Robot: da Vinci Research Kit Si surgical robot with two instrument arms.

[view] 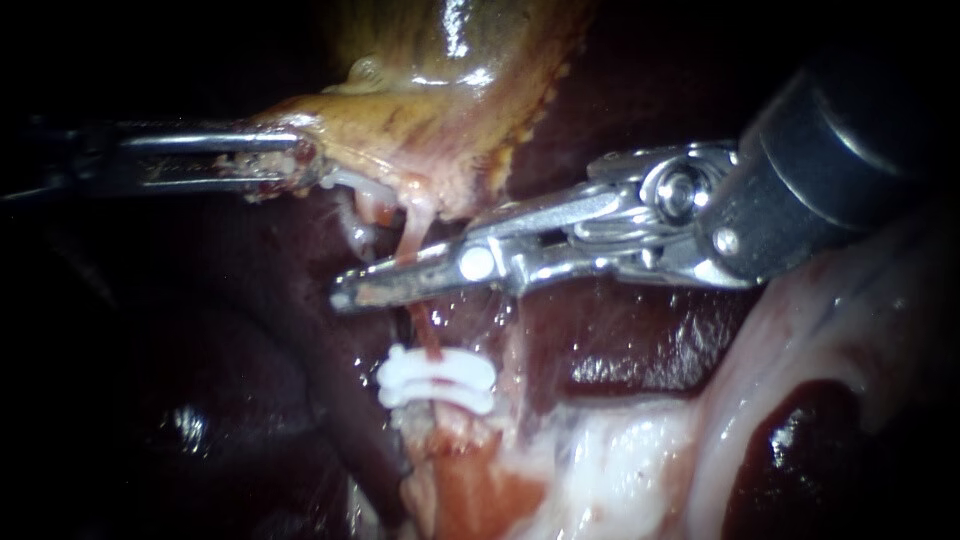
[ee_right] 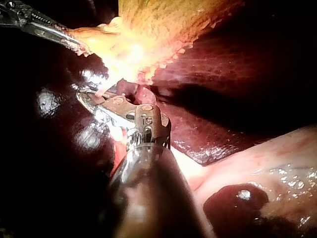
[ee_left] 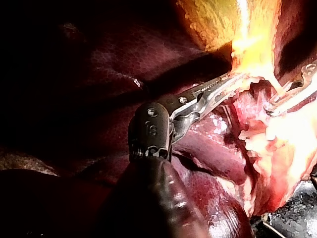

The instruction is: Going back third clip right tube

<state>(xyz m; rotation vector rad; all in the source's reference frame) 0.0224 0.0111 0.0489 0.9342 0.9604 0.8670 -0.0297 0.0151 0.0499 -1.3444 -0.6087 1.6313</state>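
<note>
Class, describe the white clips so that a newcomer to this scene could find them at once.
Start at the yellow-tan gallbladder at the top of the endoscope view and follow the thin pink tube down from it, past the silver right instrument crossing it. Just below, the white clips clamp across the tube: smooth, curved bands, unlike the ragged pale tissue beneath.

The right instrument is polished steel: a round white pin just behind its tip, a slotted linkage and ringed pivot further back, then a dark grey barrel. The left instrument has long silver toothed jaws ahead of a dark wrist.
</note>
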